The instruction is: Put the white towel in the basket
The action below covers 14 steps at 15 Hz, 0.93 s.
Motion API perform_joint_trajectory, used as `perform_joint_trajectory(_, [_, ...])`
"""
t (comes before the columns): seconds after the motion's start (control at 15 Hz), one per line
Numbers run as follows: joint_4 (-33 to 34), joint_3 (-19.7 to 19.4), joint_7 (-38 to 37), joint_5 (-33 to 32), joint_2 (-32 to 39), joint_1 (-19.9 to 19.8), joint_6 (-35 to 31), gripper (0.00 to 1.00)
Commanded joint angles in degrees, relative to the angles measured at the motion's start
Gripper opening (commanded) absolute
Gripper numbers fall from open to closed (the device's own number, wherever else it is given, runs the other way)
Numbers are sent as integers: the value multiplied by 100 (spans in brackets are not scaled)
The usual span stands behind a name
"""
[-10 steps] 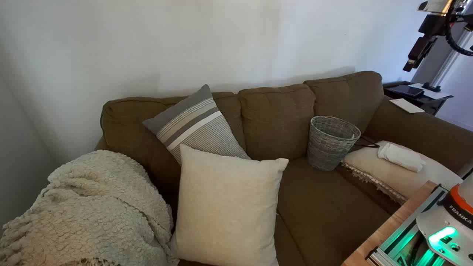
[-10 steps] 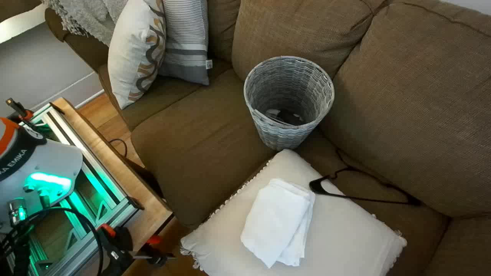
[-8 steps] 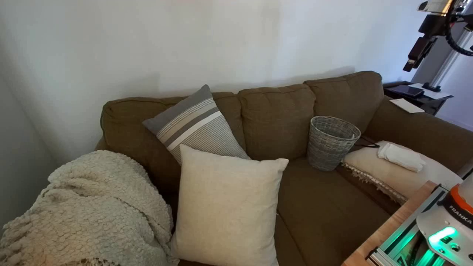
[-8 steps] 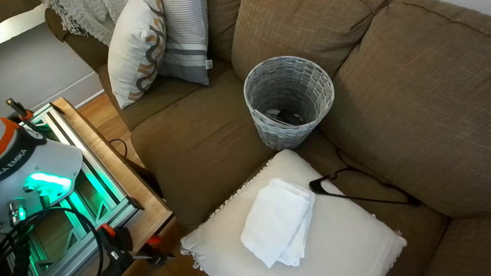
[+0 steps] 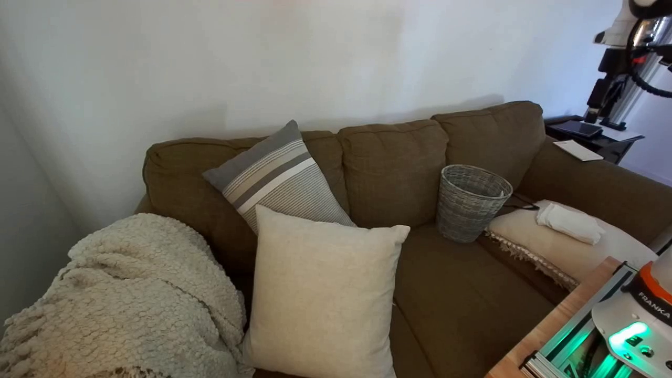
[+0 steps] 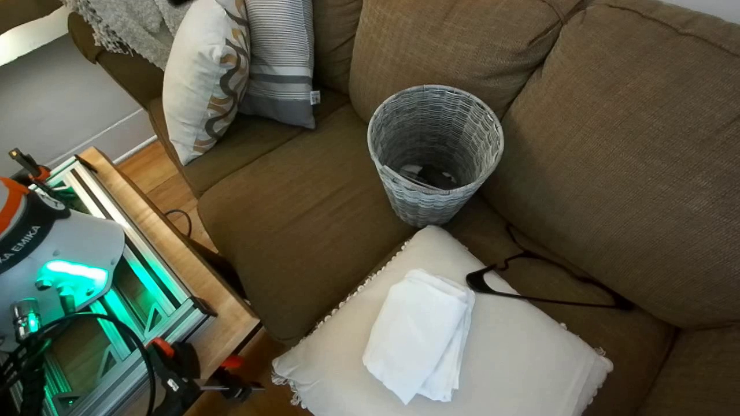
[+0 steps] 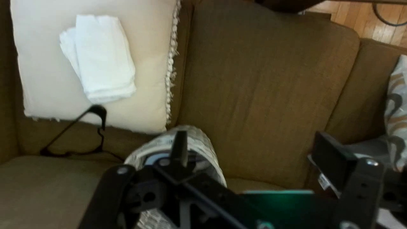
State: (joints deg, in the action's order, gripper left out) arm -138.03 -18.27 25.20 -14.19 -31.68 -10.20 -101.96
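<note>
Claw [image 7: 251, 146] spread, jaws well apart, raised above couch [image 6: 300, 231]. Basket [image 6: 426, 202] upright on couch, out from couch-side edge of desk [image 6: 228, 312]. Towel [image 6: 413, 335] folded on pillow [image 6: 520, 358]; pillow just beside basket, near desk corner. Hanger [image 6: 478, 281] part on pillow, part on couch, farther from corner.

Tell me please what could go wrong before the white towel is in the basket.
The white towel is folded in layers, so the open gripper might take only the upper ones.
The black hanger reaches onto the cream cushion, close to the towel; it could get dragged along.
The basket stands on the padded sofa, so a bump could perhaps tip it.
</note>
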Motion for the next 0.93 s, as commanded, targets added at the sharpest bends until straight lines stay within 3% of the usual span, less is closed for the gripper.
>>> perform_joint_trajectory(0.0, [-502,-259,-82,-772,418,-518,-202,100])
perform_joint_trajectory(0.4, [-1236,-644,-329,-2895,1355,-1334,-1208,100])
perform_joint_trajectory(0.47, [-1130,-700,-379,-2809,1535,-1354,-1036,100])
perform_joint_trajectory(0.53, [-1205,-633,-225,-2613,1150,-1246,-989,100])
perform_joint_trajectory(0.8, [-1180,-617,-239,-2636,1256,-1251,-997,100])
perform_joint_trajectory(0.87, [-1364,-788,192,-2644,989,-1220,-1609,100])
